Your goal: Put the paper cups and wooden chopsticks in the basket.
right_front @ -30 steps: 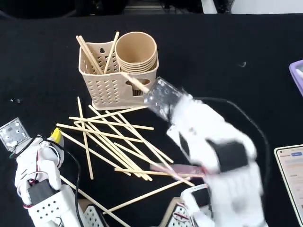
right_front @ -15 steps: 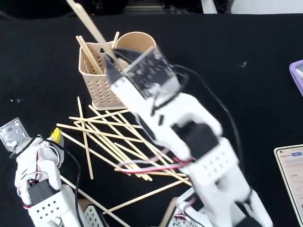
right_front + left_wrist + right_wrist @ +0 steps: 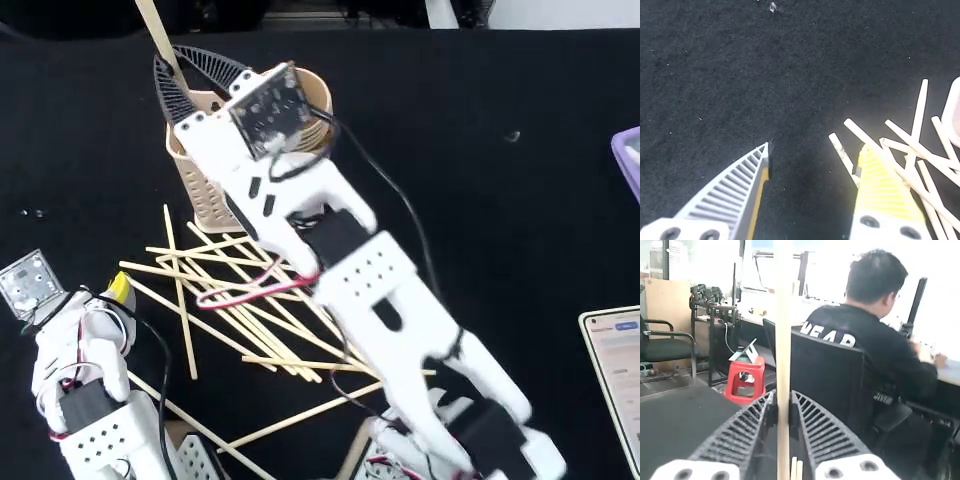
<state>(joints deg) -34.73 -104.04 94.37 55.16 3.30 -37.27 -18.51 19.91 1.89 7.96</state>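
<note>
My right gripper (image 3: pixel 782 396) is clamped on one chopstick (image 3: pixel 783 315), held up tall over the basket (image 3: pixel 205 205) by the paper cups (image 3: pixel 320 112). If I let go w/ it tilted, it may hit the rim & fall out. My left gripper (image 3: pixel 815 152) is spread wide, low by the loose sticks (image 3: pixel 230 295).

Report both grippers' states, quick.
Left gripper: open, holding nothing.
Right gripper: shut on a chopstick.
</note>
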